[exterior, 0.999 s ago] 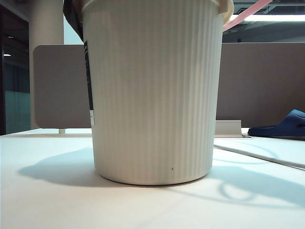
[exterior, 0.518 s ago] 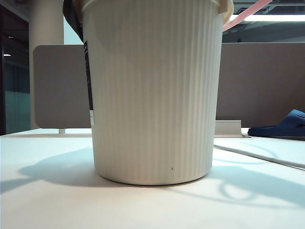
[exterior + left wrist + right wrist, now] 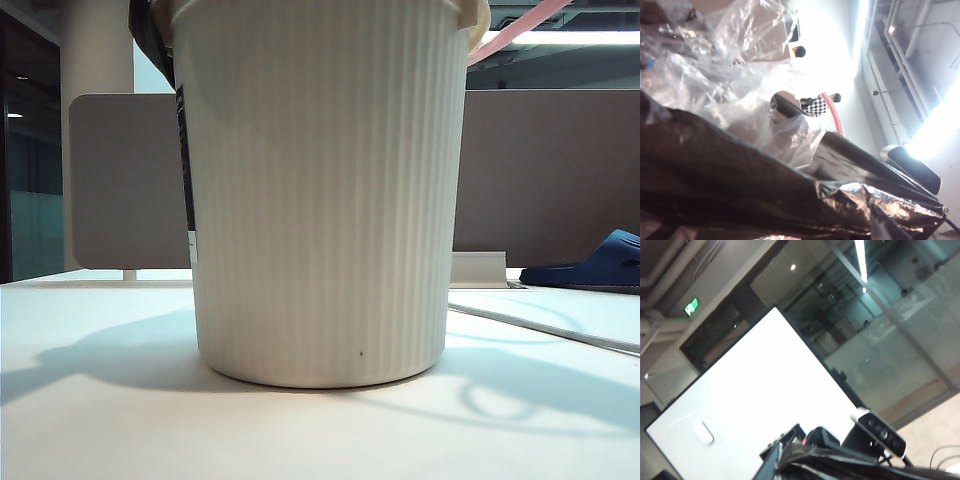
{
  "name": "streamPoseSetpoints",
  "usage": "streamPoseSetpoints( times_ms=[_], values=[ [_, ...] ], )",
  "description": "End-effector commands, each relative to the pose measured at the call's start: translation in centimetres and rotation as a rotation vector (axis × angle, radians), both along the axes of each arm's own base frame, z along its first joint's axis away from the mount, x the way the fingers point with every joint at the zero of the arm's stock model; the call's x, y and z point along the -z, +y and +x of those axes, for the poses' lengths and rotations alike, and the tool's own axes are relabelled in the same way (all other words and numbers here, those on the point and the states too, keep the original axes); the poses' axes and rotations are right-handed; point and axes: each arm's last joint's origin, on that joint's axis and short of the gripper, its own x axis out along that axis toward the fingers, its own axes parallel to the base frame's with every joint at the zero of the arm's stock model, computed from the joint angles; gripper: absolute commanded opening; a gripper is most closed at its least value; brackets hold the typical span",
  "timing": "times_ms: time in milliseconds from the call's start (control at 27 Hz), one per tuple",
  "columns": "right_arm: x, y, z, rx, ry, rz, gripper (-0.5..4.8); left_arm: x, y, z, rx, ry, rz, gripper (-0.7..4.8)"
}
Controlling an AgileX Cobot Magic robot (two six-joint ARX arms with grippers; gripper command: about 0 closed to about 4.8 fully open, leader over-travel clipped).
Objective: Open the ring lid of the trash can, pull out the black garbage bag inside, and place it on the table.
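Glossy black plastic of the garbage bag (image 3: 740, 185) looks thin, light and slippery, bunched at the rim of the trash can (image 3: 320, 200) mid-table (image 3: 100, 420); pinch a gathered fold. Left gripper is at the bag, wide open; right gripper is shut, its hold unclear.

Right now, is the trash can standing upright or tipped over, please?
Upright: the trash can sits flat-based on the table, its ribs running vertically.
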Motion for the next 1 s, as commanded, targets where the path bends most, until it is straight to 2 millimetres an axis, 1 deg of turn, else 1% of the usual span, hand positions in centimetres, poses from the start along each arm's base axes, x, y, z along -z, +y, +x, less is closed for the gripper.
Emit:
streamPoseSetpoints(
  times_ms=[37,296,518,666,740,777,851,999],
  values=[
    [-0.4,-0.1,-0.3,-0.020,-0.034,-0.004,-0.05,-0.1,0.1,0.1,-0.052,-0.017,0.027,4.40],
    [-0.3,0.0,-0.4,-0.057,-0.047,-0.039,-0.05,-0.1,0.3,0.2,-0.125,-0.011,0.024,4.39],
    [-0.2,0.0,-0.5,-0.084,-0.040,-0.062,-0.05,-0.9,0.5,0.2,-0.163,-0.058,-0.033,4.34],
    [-0.2,0.0,-0.5,-0.087,-0.038,-0.064,-0.05,-1.0,0.2,0.4,-0.162,-0.070,-0.053,4.31],
    [-0.2,0.0,-0.5,-0.089,-0.038,-0.066,-0.05,-1.0,-0.2,0.5,-0.151,-0.077,-0.061,4.11],
    [-0.1,0.0,-0.5,-0.091,-0.038,-0.068,-0.05,-0.9,-0.5,0.7,-0.143,-0.080,-0.062,3.66],
    [-0.1,0.0,-0.5,-0.098,-0.040,-0.075,-0.05,-0.8,-0.7,0.8,-0.144,-0.076,-0.053,3.32],
    [-0.1,0.0,-0.6,-0.110,-0.044,-0.086,-0.05,-0.8,-0.7,0.8,-0.149,-0.076,-0.051,3.30]
  ],
)
